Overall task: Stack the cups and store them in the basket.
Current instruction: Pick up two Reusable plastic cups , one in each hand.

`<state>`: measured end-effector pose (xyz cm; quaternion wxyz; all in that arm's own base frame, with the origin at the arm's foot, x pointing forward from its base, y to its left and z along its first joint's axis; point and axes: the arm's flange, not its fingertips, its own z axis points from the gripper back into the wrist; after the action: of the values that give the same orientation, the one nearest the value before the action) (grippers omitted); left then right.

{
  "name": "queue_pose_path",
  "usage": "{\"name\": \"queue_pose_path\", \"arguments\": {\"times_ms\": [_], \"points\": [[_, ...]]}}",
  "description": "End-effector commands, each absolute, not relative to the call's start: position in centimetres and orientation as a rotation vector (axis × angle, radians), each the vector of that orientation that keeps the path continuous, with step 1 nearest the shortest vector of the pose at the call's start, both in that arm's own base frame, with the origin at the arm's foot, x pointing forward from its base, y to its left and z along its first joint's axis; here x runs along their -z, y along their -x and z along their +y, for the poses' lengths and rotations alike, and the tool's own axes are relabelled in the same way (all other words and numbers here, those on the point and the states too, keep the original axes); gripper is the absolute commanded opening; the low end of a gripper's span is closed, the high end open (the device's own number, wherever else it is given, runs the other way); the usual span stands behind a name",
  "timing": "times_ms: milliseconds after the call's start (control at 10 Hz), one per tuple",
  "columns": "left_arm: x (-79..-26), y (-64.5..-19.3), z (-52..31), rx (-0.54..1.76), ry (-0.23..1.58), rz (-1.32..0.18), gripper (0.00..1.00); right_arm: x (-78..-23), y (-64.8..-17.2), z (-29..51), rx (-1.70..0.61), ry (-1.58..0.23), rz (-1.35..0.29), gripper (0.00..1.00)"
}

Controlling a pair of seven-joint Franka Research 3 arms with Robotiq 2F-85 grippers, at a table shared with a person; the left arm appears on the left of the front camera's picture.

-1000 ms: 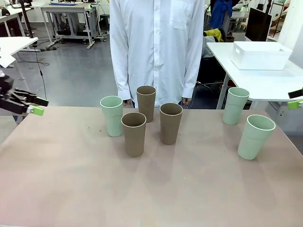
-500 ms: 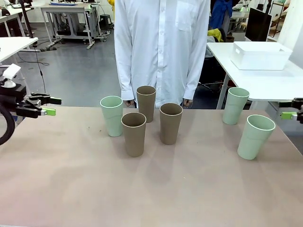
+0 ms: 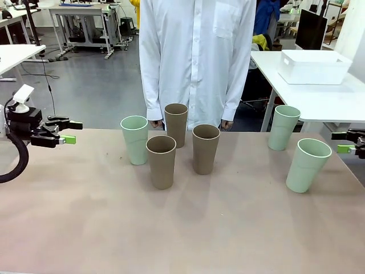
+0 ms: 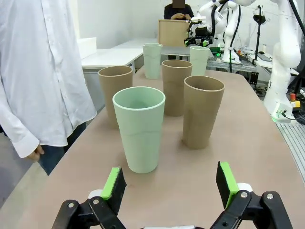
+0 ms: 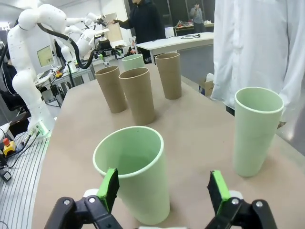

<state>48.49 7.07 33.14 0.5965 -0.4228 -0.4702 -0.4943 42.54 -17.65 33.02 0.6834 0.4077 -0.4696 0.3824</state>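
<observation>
Front view: six cups upright on the bench [image 3: 182, 228], none nested. Mid-bench, three brown cups [image 3: 175, 124] in a cluster, with the left mint cup [image 3: 135, 139] just beside them. Well apart on the right, the far-right cup [image 3: 283, 127] and the near-right cup [image 3: 307, 165], both mint. Off the bench, behind and to the right, the basket [image 3: 313, 67] on a white side table [image 3: 342, 100], its inside hidden by its own wall. At the bench's left edge, the left gripper [image 3: 71, 132], spread wide and holding nothing. At the right edge, the right gripper [image 3: 340, 142], cut off by the frame, fingertips apart.

Left wrist view: green pads wide apart, the left mint cup [image 4: 139, 129] straight ahead and untouched, rim and inner wall plain to see. Behind it the brown cups, then both right-hand mint ones, small and far. At the side, the person [image 4: 38, 71] in a white shirt, one hand [image 4: 33, 152] below the cuff; in the front view that hand in plain sight between two cups.

Right wrist view: likewise wide and holding nothing, near-right cup [image 5: 136, 174] close ahead, its base in view between the fingers. Far-right cup [image 5: 256, 129] off to one side, near the shirt.
</observation>
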Motion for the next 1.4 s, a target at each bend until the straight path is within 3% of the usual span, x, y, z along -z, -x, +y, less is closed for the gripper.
{"name": "queue_pose_path", "arguments": {"times_ms": [0, 700, 1300], "points": [[-33.7, -48.3, 7.3, 1.144, 0.973, -1.082, 1.00, -33.7, -42.1, -17.2, -0.859, -0.890, -1.058, 1.00], [-29.9, -51.8, 4.0, 1.155, 1.006, -1.282, 1.00, -28.1, -43.1, -21.2, -1.010, -1.015, -1.223, 1.00], [-25.0, -54.6, 0.6, 1.248, 1.118, -1.398, 1.00, -22.4, -44.4, -18.3, -1.048, -1.068, -1.178, 1.00]]}}
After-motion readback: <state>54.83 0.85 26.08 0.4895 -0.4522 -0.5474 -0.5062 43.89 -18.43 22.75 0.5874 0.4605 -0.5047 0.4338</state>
